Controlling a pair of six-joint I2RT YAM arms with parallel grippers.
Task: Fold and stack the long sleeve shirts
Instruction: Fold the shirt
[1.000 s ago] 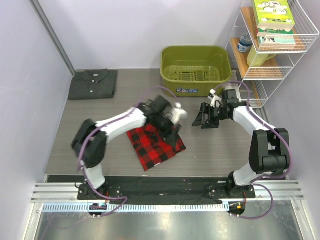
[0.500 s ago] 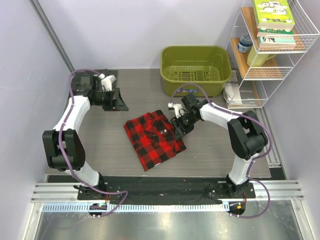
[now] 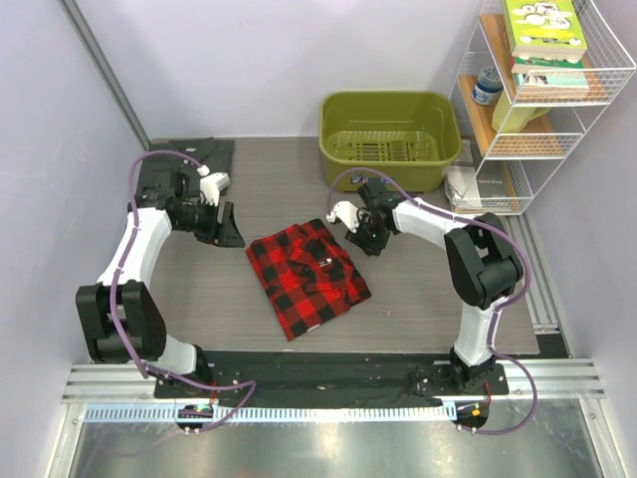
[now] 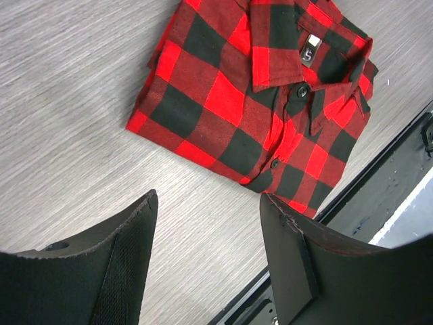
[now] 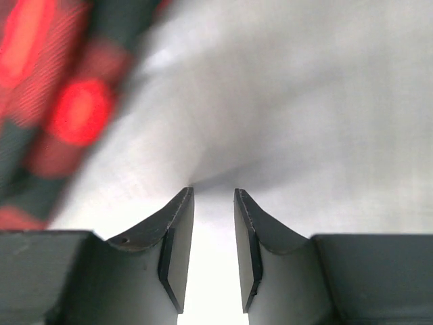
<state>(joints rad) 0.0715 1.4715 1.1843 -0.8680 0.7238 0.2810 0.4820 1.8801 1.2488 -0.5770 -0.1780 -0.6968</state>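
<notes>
Bright even light; blurry right-wrist view.

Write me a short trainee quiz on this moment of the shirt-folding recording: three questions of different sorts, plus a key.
1. True or false: the left gripper is open and holds nothing.
2. Where is the dark grey shirt? A. in the green basin. B. at the far left corner of the table. C. on top of the other shirt.
3. Short answer: is the red-and-black plaid shirt stacked with the grey one yet?
Key: 1 true. 2 B. 3 no, the two lie apart.
</notes>
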